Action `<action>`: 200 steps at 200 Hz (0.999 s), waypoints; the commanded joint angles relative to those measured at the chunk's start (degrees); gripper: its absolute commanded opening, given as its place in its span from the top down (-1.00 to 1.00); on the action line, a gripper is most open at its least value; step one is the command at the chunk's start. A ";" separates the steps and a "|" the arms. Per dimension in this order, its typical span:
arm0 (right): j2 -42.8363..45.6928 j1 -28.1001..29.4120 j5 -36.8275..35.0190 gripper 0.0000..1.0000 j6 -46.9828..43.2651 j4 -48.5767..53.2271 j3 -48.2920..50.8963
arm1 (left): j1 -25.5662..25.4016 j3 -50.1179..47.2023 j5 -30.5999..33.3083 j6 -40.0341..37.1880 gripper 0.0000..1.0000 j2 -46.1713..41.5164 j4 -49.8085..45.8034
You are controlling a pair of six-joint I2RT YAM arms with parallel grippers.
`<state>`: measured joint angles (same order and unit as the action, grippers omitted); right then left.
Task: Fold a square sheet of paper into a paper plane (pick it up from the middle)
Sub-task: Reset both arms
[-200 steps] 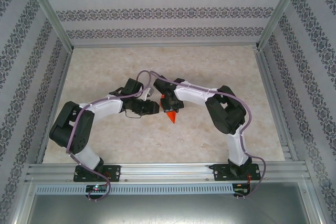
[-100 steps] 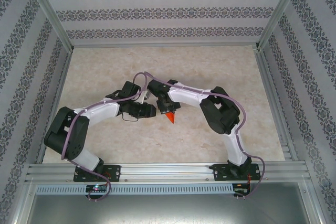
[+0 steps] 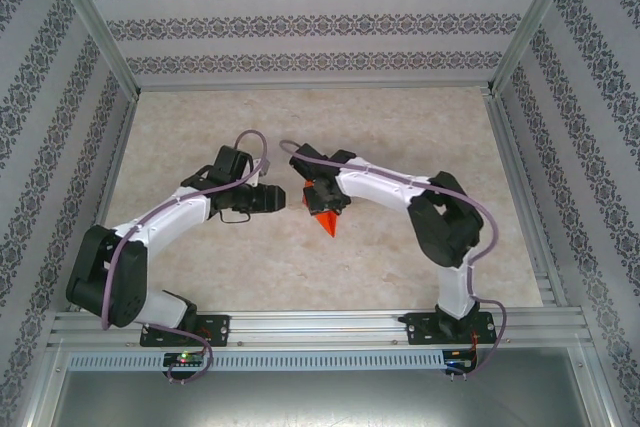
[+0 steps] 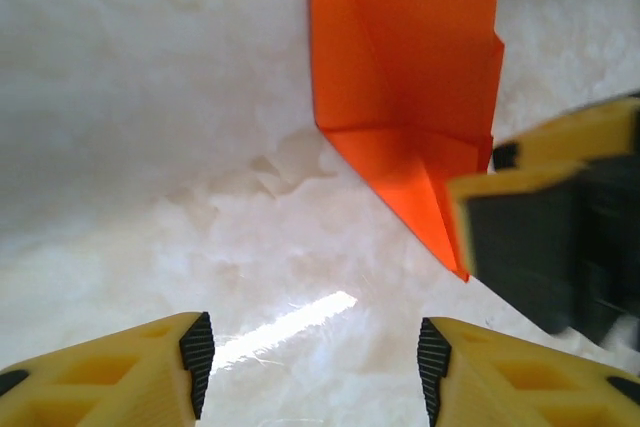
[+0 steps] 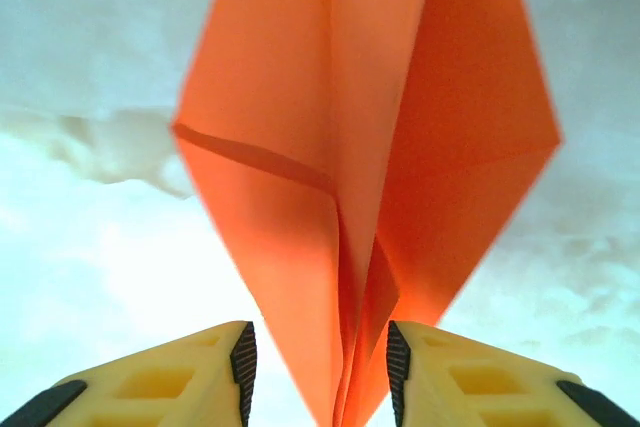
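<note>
Thing: The paper plane (image 5: 350, 147) is bright orange-red. It is folded thin, with a sharp nose and flat wings.
Where it is: It is near the middle of the table (image 3: 400, 127), between the two arms. From above, its nose points to the near edge.
On the table or in the air: I cannot tell.
Right gripper (image 5: 320, 357): Its jaws are part way open. The folded middle of the plane sits between them. There is a gap on one side, so the plane looks loose, not pinched.
Left gripper (image 4: 315, 347): Its jaws are wide apart and it has nothing in it. It is just beside the plane and faces it.
How it will feel: I think it is very light and thin. It will bend and crumple fast. It looks smooth, so it can slip. The creases should make the middle stiffer than the wings.
Where to hold: The best spot is the thick folded middle under the wings. The nose and wing tips are too floppy.
Watch out: Squeeze softly. A hard pull could tear the paper or open the folds.
</note>
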<state>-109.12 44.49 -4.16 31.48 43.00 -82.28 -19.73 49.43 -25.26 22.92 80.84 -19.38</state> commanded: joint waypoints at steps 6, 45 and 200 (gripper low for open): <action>7.38 -2.44 7.45 0.14 0.55 -2.85 3.82 | 1.30 2.68 8.23 -1.75 -0.37 -2.85 -2.24; 16.05 -7.94 9.00 0.00 -5.94 -8.77 10.79 | 2.40 4.56 20.33 -4.67 -0.71 -3.54 -0.66; 37.48 -38.94 -0.57 -0.95 -29.63 -61.90 50.71 | 16.86 -8.95 38.63 -19.80 -1.00 7.29 35.79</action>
<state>-72.73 7.35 -3.95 5.98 -6.83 -35.14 -4.32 41.04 12.71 6.15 85.03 5.89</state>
